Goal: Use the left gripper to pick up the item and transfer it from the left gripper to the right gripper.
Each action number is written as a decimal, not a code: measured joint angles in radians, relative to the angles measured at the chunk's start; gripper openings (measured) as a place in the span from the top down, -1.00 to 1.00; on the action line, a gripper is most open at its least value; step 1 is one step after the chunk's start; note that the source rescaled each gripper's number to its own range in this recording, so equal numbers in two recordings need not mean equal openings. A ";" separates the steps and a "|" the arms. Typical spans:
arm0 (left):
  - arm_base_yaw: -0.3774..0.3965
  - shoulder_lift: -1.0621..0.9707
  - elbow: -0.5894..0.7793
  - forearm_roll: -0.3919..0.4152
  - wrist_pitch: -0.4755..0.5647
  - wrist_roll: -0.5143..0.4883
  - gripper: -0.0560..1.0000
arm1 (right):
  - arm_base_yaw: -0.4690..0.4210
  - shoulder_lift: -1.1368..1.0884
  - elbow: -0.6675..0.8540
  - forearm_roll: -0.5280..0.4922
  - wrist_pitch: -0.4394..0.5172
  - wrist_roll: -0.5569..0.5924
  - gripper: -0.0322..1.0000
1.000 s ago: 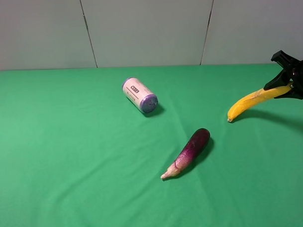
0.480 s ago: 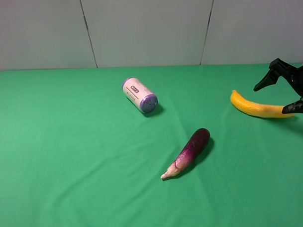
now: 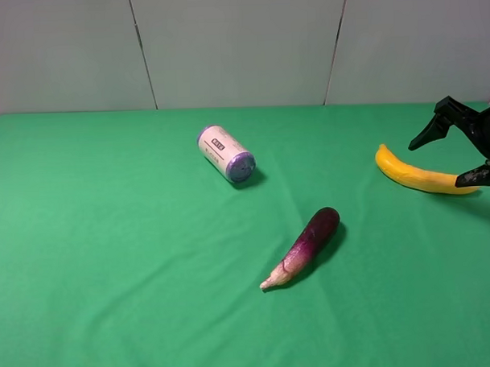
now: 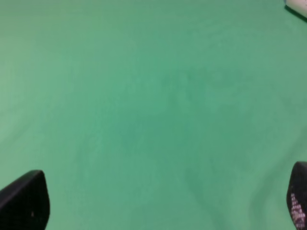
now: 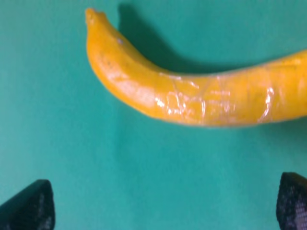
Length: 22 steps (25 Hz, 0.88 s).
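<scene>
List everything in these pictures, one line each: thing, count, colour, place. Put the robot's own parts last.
banana: 1, yellow, lying on the cloth at the right, between the right gripper's spread fingers, not gripped.
eggplant: 1, purple with a pale stem end, lying near the middle of the cloth, closer to the front.
can: 1, white with purple ends, on its side behind the eggplant and to the left of it.
tablecloth: 1, green, covering the whole table.
wall panels: pale grey, behind the table.
right gripper: 1, black, open, at the right edge over the banana's far end.
left gripper: 1, black, open; only its fingertips show in the left wrist view, above bare cloth.
</scene>
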 joint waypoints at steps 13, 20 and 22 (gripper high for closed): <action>0.000 0.000 0.000 0.000 0.000 0.000 -1.00 | 0.000 -0.257 0.000 -0.069 0.083 0.008 -1.00; 0.000 0.000 0.000 0.000 0.001 0.000 -1.00 | 0.000 -0.472 0.000 -0.110 0.151 0.011 -1.00; 0.000 0.000 0.000 0.000 0.001 0.000 -1.00 | 0.000 -0.528 0.000 -0.126 0.172 0.011 -1.00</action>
